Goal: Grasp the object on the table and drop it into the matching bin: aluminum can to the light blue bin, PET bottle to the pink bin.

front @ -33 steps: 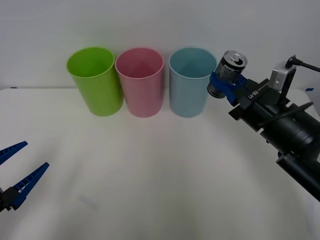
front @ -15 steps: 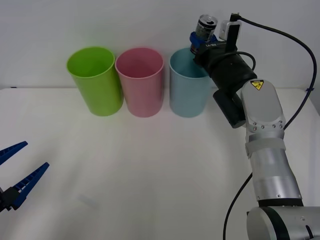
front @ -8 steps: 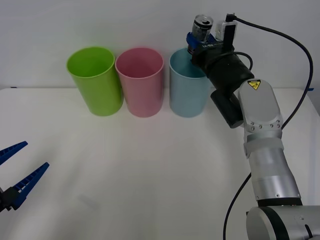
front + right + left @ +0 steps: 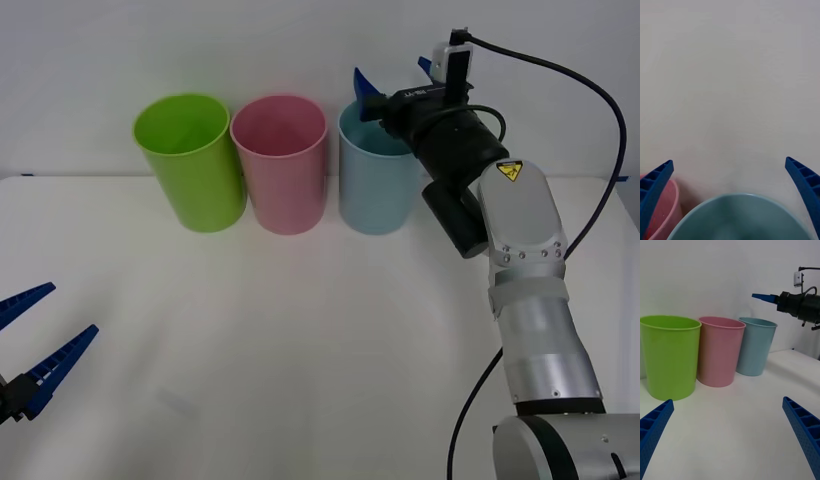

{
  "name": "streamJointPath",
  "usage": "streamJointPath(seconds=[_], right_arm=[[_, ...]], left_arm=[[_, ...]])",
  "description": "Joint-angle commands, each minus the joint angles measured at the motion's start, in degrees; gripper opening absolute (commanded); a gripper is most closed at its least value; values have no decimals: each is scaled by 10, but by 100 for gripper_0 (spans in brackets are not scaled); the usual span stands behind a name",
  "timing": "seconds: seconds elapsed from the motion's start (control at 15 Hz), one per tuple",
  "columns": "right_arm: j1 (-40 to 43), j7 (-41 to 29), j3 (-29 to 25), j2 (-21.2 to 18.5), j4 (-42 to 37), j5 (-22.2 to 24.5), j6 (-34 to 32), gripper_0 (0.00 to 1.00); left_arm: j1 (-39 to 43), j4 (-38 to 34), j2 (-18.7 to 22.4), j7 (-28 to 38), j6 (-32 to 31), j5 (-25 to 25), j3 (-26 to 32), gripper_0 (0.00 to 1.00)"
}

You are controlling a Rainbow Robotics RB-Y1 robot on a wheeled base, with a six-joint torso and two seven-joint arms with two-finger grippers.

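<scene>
Status of right gripper (image 4: 392, 78): raised over the far rim of the light blue bin (image 4: 377, 190), well above the white table (image 4: 300, 350). Fingers spread wide apart, clamped on nothing. From the right wrist view, seen between the two blue ribbed fingers: the round mouth of the light blue bin directly below, plain wall (image 4: 300, 40) beyond, and an edge of the pink bin (image 4: 280, 180) beside one finger. Interior of the light blue bin dim in that view; contents not made out.

Location of aluminum can: inside the light blue bin.

Arrangement of bins: three in a row at the far side of the table, upright, close side by side. From robot's left to right: lime green bin (image 4: 195, 180), pink bin, light blue bin. Whether neighbouring rims touch: cannot tell.

Status of left gripper (image 4: 73, 307): parked in the air at the near left edge of the table, well apart from the bins, fingers held apart, gripping nothing. From the left wrist view: aimed across the table toward the row of bins, with the right arm's gripper seen farther off above the light blue bin.

Right arm: extended forward along the right side of the table, black cable looping from the wrist.
</scene>
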Motion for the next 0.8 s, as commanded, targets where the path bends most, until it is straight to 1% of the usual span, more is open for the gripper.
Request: streamJointPath(seconds=[0.07,0.27,0.47,0.8], right_arm=[[37,0,6,0,-44,-2,-14,100],[76,0,10,-8,-95,-16,-58,100],[123,-3,20,-31,-146,-41,-99,100],[235,0,70,-120,-243,-138,-121,100]], left_arm=[[0,0,0,0,0,0,0,100],[0,0,0,0,0,0,0,100],[0,0,0,0,0,0,0,100],[0,0,0,0,0,0,0,100]])
